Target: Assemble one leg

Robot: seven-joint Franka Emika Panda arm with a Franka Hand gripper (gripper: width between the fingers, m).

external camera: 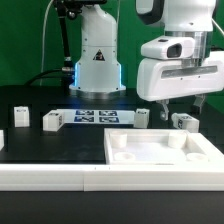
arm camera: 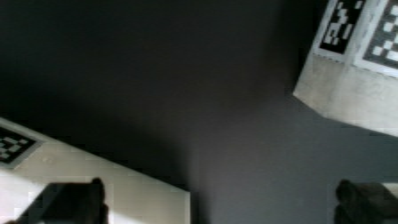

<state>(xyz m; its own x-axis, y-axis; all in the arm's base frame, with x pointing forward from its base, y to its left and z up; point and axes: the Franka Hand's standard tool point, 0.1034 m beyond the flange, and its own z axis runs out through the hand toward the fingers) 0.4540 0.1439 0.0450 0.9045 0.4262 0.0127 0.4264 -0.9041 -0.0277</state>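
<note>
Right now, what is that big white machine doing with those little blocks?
A robot arm hangs over the table at the exterior view's right, its jaws wide open and holding nothing. Just below stand a leg and a second leg. Two more legs stand toward the exterior view's left. The big socketed panel lies in front, with no leg fitted as far as I can see.

No words or numbers can be read; only black-and-white square tags [external camera: 86,116] on the marker board [external camera: 99,117] and the legs [external camera: 53,120].
</note>
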